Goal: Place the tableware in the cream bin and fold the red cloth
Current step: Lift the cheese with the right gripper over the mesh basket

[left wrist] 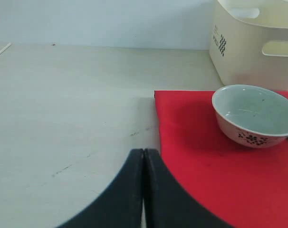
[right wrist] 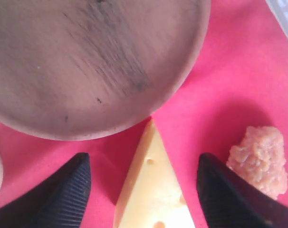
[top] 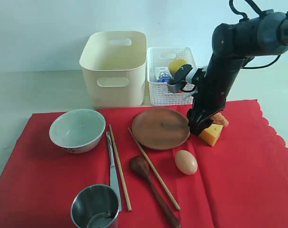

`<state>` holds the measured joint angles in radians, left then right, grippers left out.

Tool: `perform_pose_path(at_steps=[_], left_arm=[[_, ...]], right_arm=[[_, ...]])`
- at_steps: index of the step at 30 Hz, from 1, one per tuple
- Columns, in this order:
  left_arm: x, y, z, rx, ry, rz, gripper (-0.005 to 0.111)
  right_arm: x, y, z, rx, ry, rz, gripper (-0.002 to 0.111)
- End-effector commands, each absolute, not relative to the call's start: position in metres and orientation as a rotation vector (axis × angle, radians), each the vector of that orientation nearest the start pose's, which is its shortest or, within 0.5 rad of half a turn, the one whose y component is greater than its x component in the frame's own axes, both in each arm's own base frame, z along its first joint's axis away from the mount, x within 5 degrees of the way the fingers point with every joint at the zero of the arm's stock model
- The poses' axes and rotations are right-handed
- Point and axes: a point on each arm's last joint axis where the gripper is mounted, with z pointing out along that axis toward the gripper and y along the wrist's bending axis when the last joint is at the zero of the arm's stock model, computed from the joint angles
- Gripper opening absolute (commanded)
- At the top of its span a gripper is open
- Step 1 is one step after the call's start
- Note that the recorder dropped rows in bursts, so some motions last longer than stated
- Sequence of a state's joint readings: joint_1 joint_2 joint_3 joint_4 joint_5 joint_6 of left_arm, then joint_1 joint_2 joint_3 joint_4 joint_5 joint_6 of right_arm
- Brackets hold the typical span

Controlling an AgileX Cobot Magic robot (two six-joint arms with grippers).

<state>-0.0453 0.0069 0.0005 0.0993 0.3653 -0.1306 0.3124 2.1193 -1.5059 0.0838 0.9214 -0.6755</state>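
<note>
Cup (top: pixel 95 207): steel, nearest, at the red cloth's (top: pixel 248 180) front edge.
Other tableware: bowl (top: pixel 77 129), plate (top: pixel 160 127), chopsticks (top: pixel 120 168), knife (top: pixel 113 173) and spoon (top: pixel 151 187) all lie on the cloth.
Bin (top: pixel 114 71): cream, behind the cloth, beside the white basket (top: pixel 168 92).
My left fingers (left wrist: pixel 153 190): closed, empty, over the desk (left wrist: pixel 63 118) by the cloth's corner.
My right fingers (right wrist: pixel 63 194): spread wide, straddling the cheese (right wrist: pixel 153 190) beside the plate.

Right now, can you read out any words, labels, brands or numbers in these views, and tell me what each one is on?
No text can be read as words.
Cream bin: a dark printed mark with small lines beside it on its end wall, too small to read.
Carton in the white basket: blue and red print, too blurred to read.
Bowl: the dark marks on its side look like decoration, not lettering.
</note>
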Motion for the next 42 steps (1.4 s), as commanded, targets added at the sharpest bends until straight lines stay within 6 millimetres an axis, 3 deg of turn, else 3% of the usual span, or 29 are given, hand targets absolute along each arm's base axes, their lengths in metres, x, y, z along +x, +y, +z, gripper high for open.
perform_pose_path(at_steps=[1, 7, 14, 18, 22, 27, 32, 37, 42], left_arm=[[0.053, 0.001, 0.181, -0.018, 1.839, -0.027, 0.0], [0.053, 0.001, 0.181, -0.018, 1.839, -0.027, 0.0], [0.053, 0.001, 0.181, -0.018, 1.839, -0.027, 0.0], [0.053, 0.001, 0.181, -0.018, 1.839, -0.027, 0.0], [0.053, 0.001, 0.181, -0.018, 1.839, -0.027, 0.0], [0.053, 0.001, 0.181, -0.018, 1.839, -0.027, 0.0], [0.053, 0.001, 0.181, -0.018, 1.839, -0.027, 0.0], [0.053, 0.001, 0.181, -0.018, 1.839, -0.027, 0.0], [0.053, 0.001, 0.181, -0.018, 1.839, -0.027, 0.0]], right_arm=[[0.399, 0.134, 0.136, -1.329, 2.71, 0.048, 0.062], [0.398, 0.134, 0.118, -1.348, 2.758, 0.061, 0.055], [0.397, 0.133, 0.126, -1.33, 2.761, 0.061, 0.0], [0.394, 0.133, 0.152, -1.294, 2.744, 0.058, 0.0], [0.387, 0.13, 0.196, -1.223, 2.682, 0.045, 0.0], [0.374, 0.131, 0.264, -1.093, 2.491, 0.085, 0.0], [0.368, 0.133, 0.315, -0.926, 2.254, 0.131, 0.0], [0.382, 0.137, 0.324, -0.769, 2.178, 0.165, 0.0], [0.414, 0.141, 0.299, -0.727, 2.193, 0.165, 0.0]])
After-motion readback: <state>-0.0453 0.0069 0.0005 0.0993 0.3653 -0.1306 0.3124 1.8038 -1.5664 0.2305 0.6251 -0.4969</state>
